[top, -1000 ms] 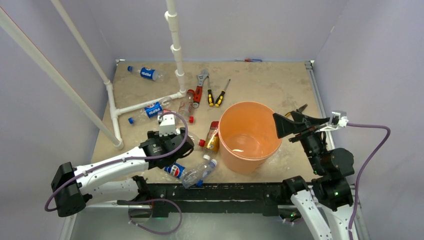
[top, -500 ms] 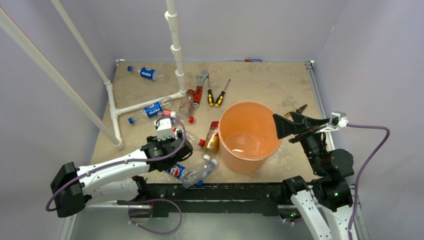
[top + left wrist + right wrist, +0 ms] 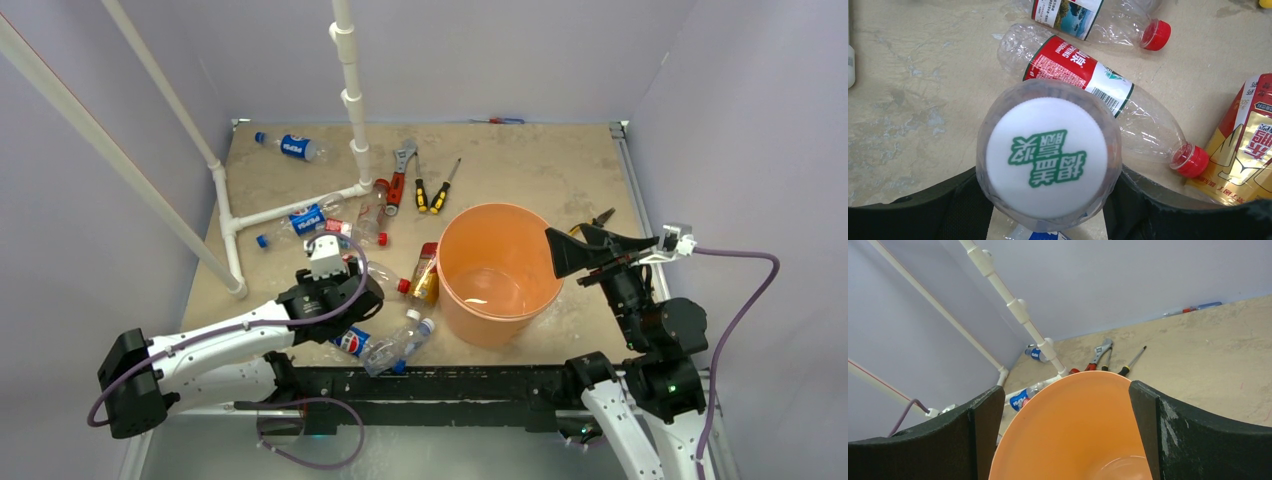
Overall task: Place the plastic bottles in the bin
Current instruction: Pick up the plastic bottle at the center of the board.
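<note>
From above, the bin (image 3: 495,328) stands on the worktop (image 3: 540,165) toward the near right. Bottles lie scattered to its left: a Pepsi bottle (image 3: 290,146) in the far left corner, a second one (image 3: 300,220) against the pipe frame (image 3: 350,90), an amber bottle (image 3: 425,275) just beside the bin's left wall, and two more (image 3: 385,345) at the near edge. The wrench (image 3: 400,170) and screwdrivers (image 3: 437,190) lie beyond the bin and are no part of the job. The left gripper (image 3: 340,272) points down among the middle bottles, but its own body hides what it has. The right gripper (image 3: 552,252) hangs at the bin's right rim, likely kept clear so the left can work.

The left wrist camera supplies what is missing. A white-capped bottle (image 3: 1048,150) stands cap-up between the fingers (image 3: 958,210), which press against both of its sides. An upright bottle held around the body should lift straight out. Two red-labelled bottles (image 3: 1083,70) lie on the worktop past it, with the amber one to the right.

The right wrist camera looks into the bin and shows no bottles in the part it can see. Its fingers (image 3: 1193,440) are spread wide apart with nothing between them.
</note>
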Robot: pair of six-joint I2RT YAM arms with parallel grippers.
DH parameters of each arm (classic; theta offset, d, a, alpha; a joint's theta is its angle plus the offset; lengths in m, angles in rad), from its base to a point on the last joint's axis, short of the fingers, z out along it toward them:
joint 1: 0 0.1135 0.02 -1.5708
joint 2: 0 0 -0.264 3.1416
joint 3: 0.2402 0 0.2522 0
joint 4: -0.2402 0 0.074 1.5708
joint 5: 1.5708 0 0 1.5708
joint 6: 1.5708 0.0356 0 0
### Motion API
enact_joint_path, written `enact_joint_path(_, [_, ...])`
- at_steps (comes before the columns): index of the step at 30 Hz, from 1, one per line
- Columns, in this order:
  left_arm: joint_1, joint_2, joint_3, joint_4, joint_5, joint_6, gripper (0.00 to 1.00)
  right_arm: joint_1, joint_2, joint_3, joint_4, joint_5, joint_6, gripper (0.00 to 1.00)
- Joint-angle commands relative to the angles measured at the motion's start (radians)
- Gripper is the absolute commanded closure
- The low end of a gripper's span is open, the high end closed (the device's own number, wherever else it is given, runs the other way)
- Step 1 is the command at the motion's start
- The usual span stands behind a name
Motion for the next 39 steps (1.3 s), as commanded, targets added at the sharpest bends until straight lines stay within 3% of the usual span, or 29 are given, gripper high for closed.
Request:
enact_joint_path(1, [0.005,0.005,-0.007,0.040,-0.028,0.012,0.35,0.005,0.003,0.025,0.008,-0.015,-0.001,0.02])
enact_joint_path(4, [0.005,-0.002,-0.004,0.054,-0.016,0.041,0.51,0.005,0.005,0.035,0.002,-0.015,-0.003,0.02])
enact_joint_path(7, [0.005,-0.031,0.019,0.035,-0.018,0.048,0.60,0.005,0.011,0.046,0.002,-0.016,-0.003,0.02])
enact_joint_path(12, [0.005,-0.111,0.116,-0.051,-0.041,0.078,0.63,0.005,0.026,0.071,0.017,-0.024,-0.006,0.02])
enact_joint_path(17, [0.005,-0.158,0.276,-0.055,0.004,0.255,0.63,0.005,0.067,0.120,0.062,-0.050,-0.009,0.01])
enact_joint_path(20, [0.005,-0.188,0.356,0.016,0.103,0.429,0.63,0.005,0.121,0.157,0.127,-0.143,0.007,0.02])
enact_joint_path(24, [0.005,-0.256,0.370,0.188,0.340,0.630,0.62,0.005,0.256,0.199,0.271,-0.418,0.046,0.04])
enact_joint_path(30, [0.005,-0.322,0.360,0.299,0.688,0.735,0.60,0.006,0.488,0.261,0.506,-0.734,0.195,0.06])
enact_joint_path(35, [0.005,-0.293,0.402,0.259,0.820,0.773,0.59,0.068,0.625,0.353,0.495,-0.731,0.174,0.09])
enact_joint_path(39, [0.005,-0.277,0.447,0.200,0.881,0.809,0.59,0.237,0.736,0.472,0.380,-0.632,0.056,0.09])
